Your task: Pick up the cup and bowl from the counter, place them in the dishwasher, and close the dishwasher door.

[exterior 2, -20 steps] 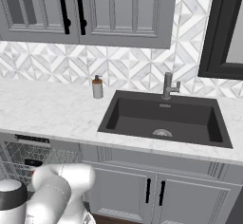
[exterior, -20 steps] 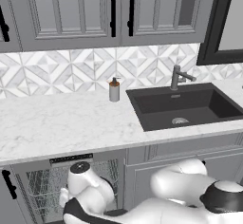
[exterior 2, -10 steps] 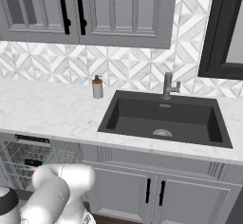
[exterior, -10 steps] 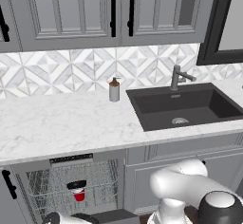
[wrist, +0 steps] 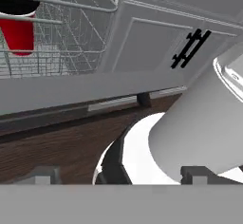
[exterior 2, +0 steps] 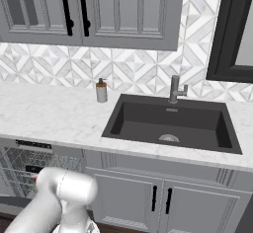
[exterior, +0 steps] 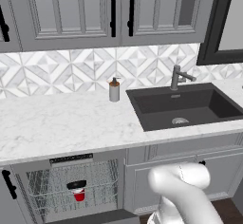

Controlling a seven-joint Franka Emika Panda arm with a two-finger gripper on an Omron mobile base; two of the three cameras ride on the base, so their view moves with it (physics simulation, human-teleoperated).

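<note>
White marble bench [exterior: 57,123] runs past a dark sink [exterior: 185,107]. Below, the dishwasher [exterior: 71,190] rack holds the cup [exterior: 79,193] upright, bowl [exterior: 76,185] on top. Pincer [wrist: 118,173] wide apart, holding nothing.

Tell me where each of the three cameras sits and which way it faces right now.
Left base view: behind the arm's left, looking down over white marble counter, dark sink, open dishwasher; arm lower right.
Right base view: behind its right, same counter, sink; arm lower left.
Hand view: low, along the open gripper, at grey wire rack and red cup.
Shared: cup, rack.
</note>
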